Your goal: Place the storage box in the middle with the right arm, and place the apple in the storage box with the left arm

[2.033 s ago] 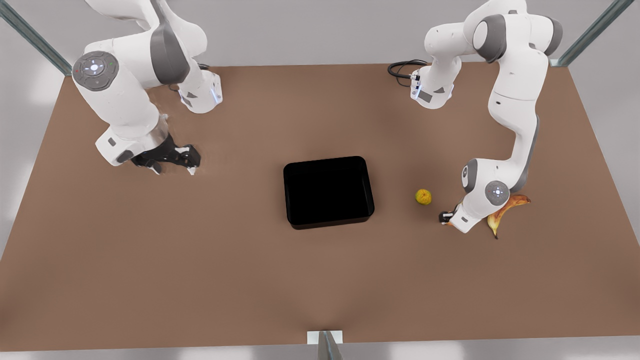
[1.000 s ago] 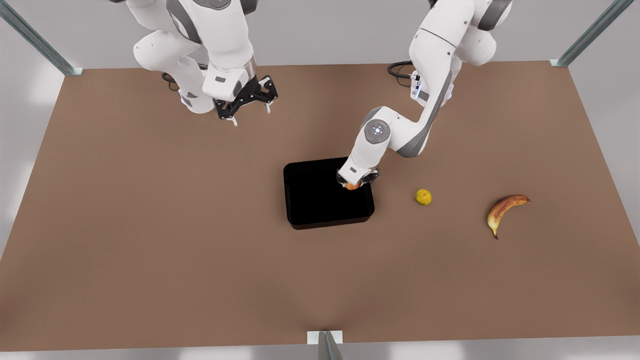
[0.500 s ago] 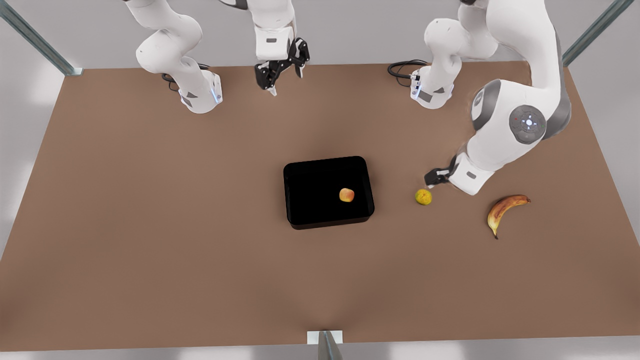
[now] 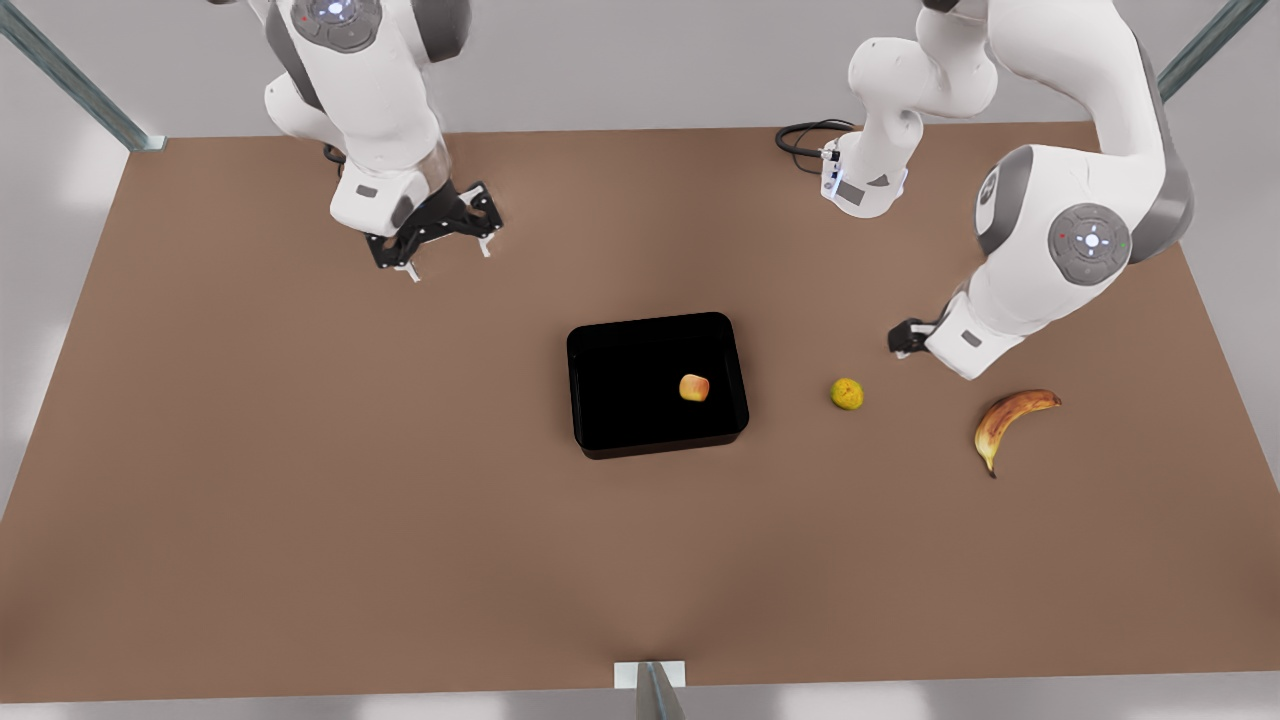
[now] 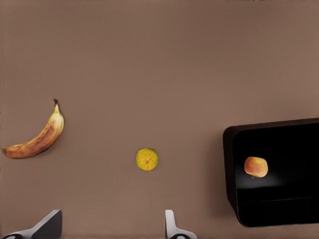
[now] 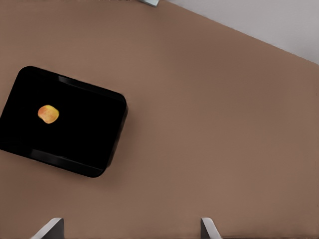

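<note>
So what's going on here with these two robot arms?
Nothing is being held at this moment. The apple lies inside the black box in the middle of the table. The left claw hangs open near a yellow-green fruit and a banana. The right claw hangs open over bare table, away from the box.

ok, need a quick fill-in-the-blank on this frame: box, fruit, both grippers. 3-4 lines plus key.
1. The apple lies inside the ____ storage box.
2. The yellow-green round fruit sits on the table between the box and the ____.
3. The left gripper, by the fruit, has its fingers ____.
4. The right gripper hovers with open fingers, holding ____.

Missing words: black; banana; open; nothing
</note>
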